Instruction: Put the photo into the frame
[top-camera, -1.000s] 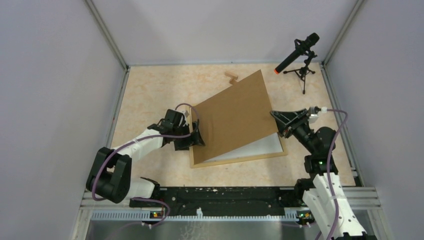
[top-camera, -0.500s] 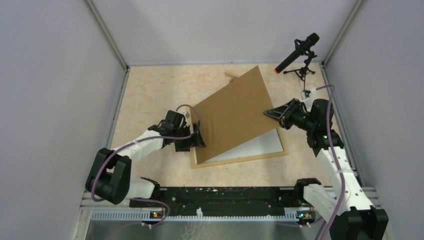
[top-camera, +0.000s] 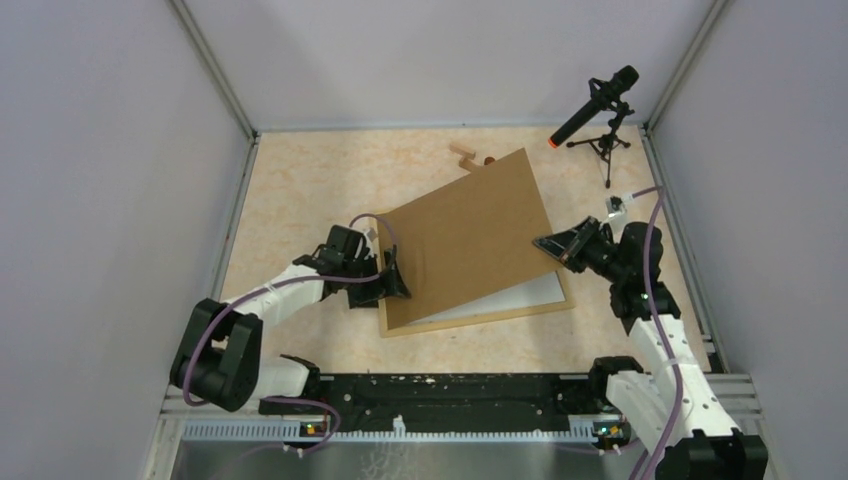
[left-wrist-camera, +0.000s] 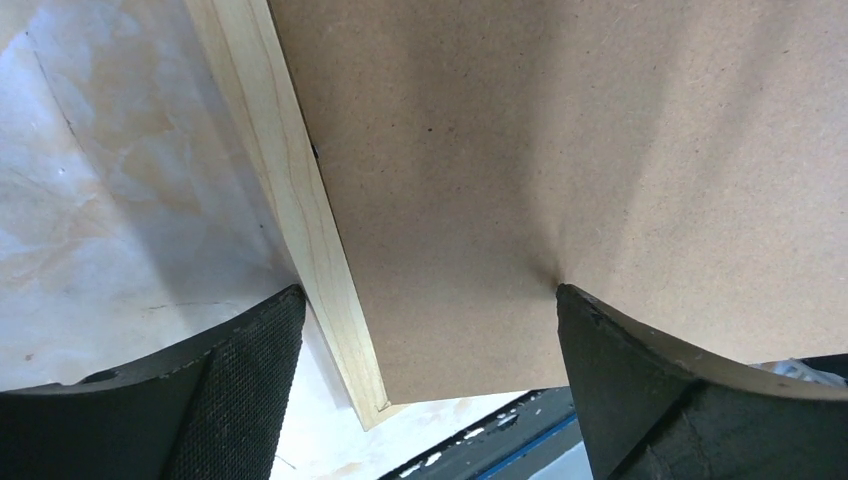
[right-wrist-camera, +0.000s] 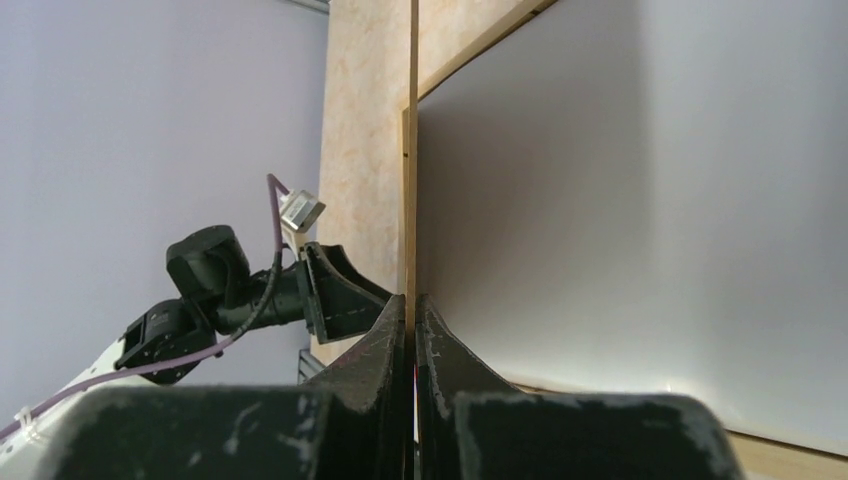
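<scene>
Pinching the brown backing board (top-camera: 470, 235) by its right edge, the right end effector (top-camera: 545, 243) holds it slanted above the frame (top-camera: 480, 318).
The frame lies flat on the counter (top-camera: 310, 190) with a white sheet (top-camera: 515, 293) showing inside it, and the board hides most of it (the photo cannot be made out). The left end effector (top-camera: 398, 275) gapes wide, straddling the frame's left rail and the board's corner. Small wooden blocks (top-camera: 463, 153) sit just past the board's far edge, and a microphone (top-camera: 590, 105) stands at the far right corner.
</scene>
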